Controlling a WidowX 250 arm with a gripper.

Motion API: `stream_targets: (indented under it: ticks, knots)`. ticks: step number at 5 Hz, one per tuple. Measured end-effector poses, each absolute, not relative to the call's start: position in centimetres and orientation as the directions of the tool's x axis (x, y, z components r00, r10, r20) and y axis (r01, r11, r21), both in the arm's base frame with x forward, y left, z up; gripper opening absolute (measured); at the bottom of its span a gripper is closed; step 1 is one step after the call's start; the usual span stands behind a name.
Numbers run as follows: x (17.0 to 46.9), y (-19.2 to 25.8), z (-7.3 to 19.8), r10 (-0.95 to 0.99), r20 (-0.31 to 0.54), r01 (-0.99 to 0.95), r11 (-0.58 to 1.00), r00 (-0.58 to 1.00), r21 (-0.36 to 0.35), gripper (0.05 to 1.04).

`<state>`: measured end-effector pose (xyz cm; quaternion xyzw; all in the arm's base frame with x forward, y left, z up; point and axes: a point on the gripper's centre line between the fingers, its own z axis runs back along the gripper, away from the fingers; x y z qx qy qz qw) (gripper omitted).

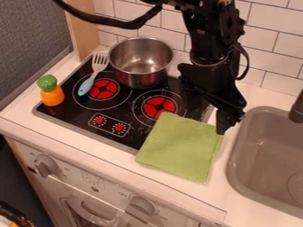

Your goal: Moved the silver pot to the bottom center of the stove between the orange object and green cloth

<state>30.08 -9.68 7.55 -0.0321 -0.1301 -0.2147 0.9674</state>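
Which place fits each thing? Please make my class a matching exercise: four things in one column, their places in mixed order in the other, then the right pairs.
Things
1. Silver pot
2. Orange object
3. Green cloth
4. Spatula

Places
A. Partly on the stove, partly on the white counter
B. Between the orange object and the pot
C. At the back of the stove, near the tiled wall
D. At the stove's front left corner

Pairs: 1-C, 2-D, 3-A, 4-B
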Motion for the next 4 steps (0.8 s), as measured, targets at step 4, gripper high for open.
stream_targets:
  ticks: [4]
  knots:
    - [36.4, 0.3, 9.2, -0.22, 0.238, 0.22, 0.975, 0.946, 0.028, 0.999]
